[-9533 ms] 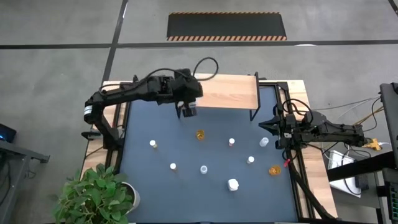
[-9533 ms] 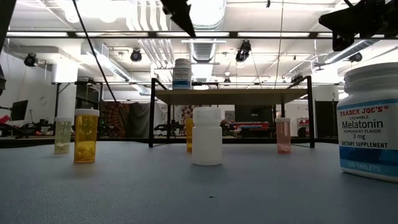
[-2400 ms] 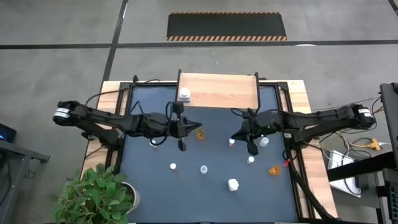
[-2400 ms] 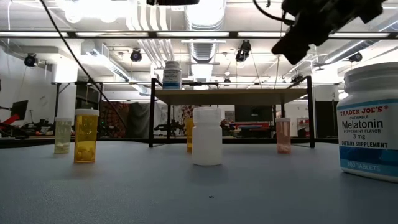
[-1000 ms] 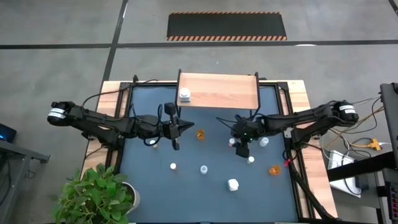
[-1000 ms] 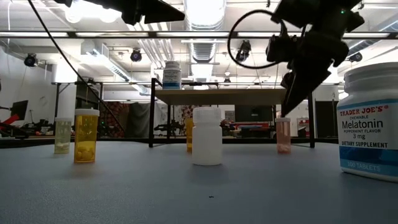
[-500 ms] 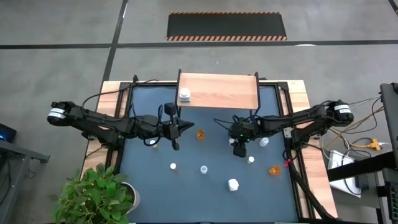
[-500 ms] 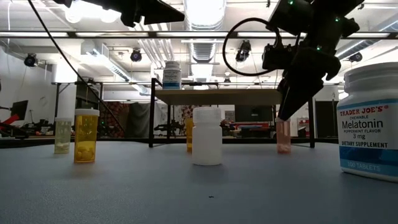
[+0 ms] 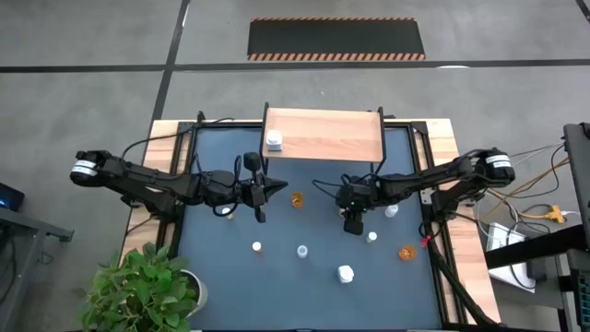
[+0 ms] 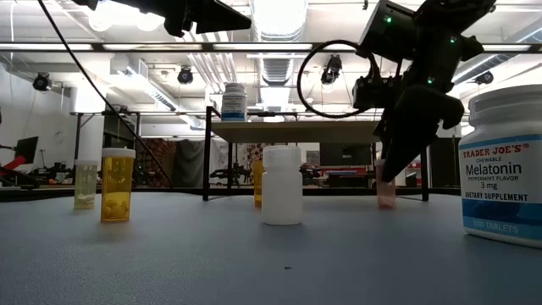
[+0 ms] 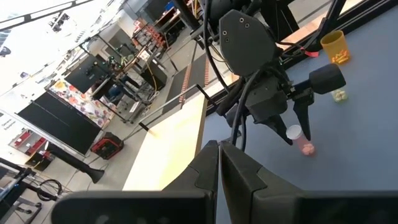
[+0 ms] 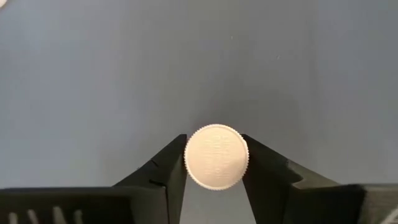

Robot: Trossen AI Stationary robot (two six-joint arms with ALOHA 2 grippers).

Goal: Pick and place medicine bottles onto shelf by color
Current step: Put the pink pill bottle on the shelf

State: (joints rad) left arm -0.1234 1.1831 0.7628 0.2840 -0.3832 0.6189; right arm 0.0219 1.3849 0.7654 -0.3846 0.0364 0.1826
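From where I'm driving this, left to right: my left gripper (image 9: 259, 195) is parked above the mat, well left of the action, fingers pinched shut on nothing. An amber bottle (image 9: 296, 198) stands just past it, untouched.

The right gripper (image 12: 214, 163) is the busy one. It's come straight down over a pinkish bottle (image 10: 386, 194) that stands on the mat (image 9: 221, 267) in front of the shelf (image 9: 323, 136), right of centre. In the right wrist view the white cap (image 12: 216, 155) sits between my fingers (image 12: 166, 168), which look right against both sides of it, so I'd call that gripping the cap, though maybe not fully firm.

The bottle is upright, long axis vertical, cap pointing up at the wrist.

What worries me:
- I only seem to have the cap, high up, so the body could swing or slip out on the lift.
- If the squeeze is uneven, the bottle tips and rolls.
- The shelf leg (image 9: 377, 171) is near, so a careless lift could clip it.
- One white bottle (image 9: 274, 140) is already on the shelf; this pinkish one shouldn't land with it.
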